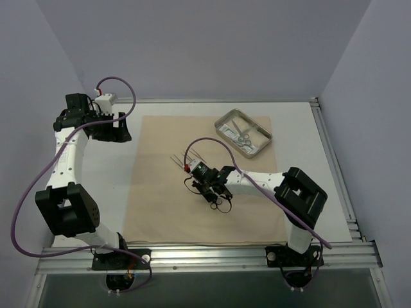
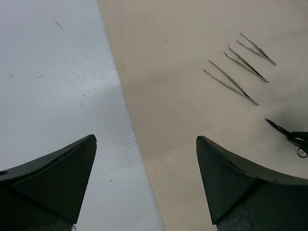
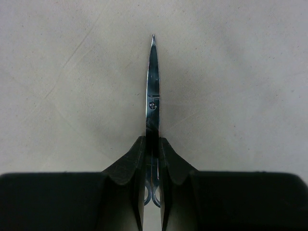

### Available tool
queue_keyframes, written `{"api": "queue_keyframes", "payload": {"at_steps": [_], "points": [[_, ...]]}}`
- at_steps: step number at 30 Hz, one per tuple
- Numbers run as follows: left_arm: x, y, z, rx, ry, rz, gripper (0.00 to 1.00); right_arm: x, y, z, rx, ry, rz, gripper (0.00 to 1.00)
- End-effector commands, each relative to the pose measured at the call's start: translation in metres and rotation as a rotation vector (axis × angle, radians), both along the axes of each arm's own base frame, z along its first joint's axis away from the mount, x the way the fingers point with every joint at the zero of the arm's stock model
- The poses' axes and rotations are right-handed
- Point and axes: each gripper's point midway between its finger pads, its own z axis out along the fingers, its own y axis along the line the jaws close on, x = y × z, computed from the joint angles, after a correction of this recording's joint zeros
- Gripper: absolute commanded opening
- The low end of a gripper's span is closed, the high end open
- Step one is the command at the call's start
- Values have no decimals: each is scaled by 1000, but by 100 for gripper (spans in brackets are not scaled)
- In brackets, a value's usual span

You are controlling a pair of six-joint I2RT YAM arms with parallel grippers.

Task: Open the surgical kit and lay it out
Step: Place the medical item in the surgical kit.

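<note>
The pair of scissors sits pinched edge-on in your right gripper (image 3: 152, 142), whose fingers press together on its shank just above the rings, with the tip pointing away over the open cloth (image 1: 160, 205). Lower it until it lies flat on bare cloth just beside the three tweezers (image 2: 231, 83) and parallel to them, then let go; don't drop it from height or let the tip snag the fabric. More tools wait in the tray (image 1: 264, 147) at the cloth's far right corner. Your left gripper (image 2: 146, 138) hangs spread wide and holds nothing, over the cloth's left edge where it meets the table (image 2: 57, 72).
</note>
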Motion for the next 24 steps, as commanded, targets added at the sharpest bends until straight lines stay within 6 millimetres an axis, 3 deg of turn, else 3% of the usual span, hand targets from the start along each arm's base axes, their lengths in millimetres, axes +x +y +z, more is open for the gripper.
{"api": "queue_keyframes", "payload": {"at_steps": [1, 6, 12, 19, 22, 24], "points": [[-4, -2, 17, -5, -54, -14, 94, 7, -13, 4, -52, -44, 23, 0], [-4, -2, 18, -5, -56, -14, 94, 8, -14, 3, -52, -38, 47, 1], [-5, -2, 18, -6, -55, -13, 94, 9, -16, 3, -61, -27, 50, 25], [-4, -1, 17, -3, -54, -12, 94, 17, -4, 31, -15, -61, 57, 34], [-5, -1, 18, 0, -54, -11, 94, 26, 3, 52, 17, -92, 63, 35], [-4, 0, 18, 4, -57, -10, 94, 36, 13, 76, 73, -130, 66, 36]]}}
